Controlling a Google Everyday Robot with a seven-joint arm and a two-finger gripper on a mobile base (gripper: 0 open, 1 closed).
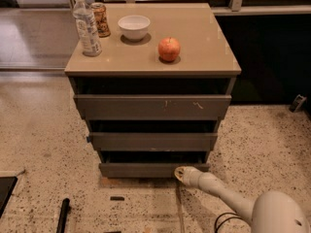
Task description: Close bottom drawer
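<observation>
The bottom drawer (pixel 146 169) is the lowest of three in a grey-brown cabinet (pixel 153 106). Its plain flat front stands only slightly out from the cabinet, with a thin dark gap above it. My gripper (pixel 180 174) is at the end of the white arm coming from the lower right. Its tip is against the right part of the bottom drawer's front, close to the floor. The middle drawer front (pixel 153 141) and the tall scratched top drawer front (pixel 153 106) sit above.
On the cabinet top stand a plastic water bottle (pixel 86 25), a can (pixel 100 19), a white bowl (pixel 134 26) and a red apple (pixel 169 49). A speckled floor (pixel 43 144) surrounds the cabinet. A dark stick-like object (pixel 63 215) lies on the floor at lower left.
</observation>
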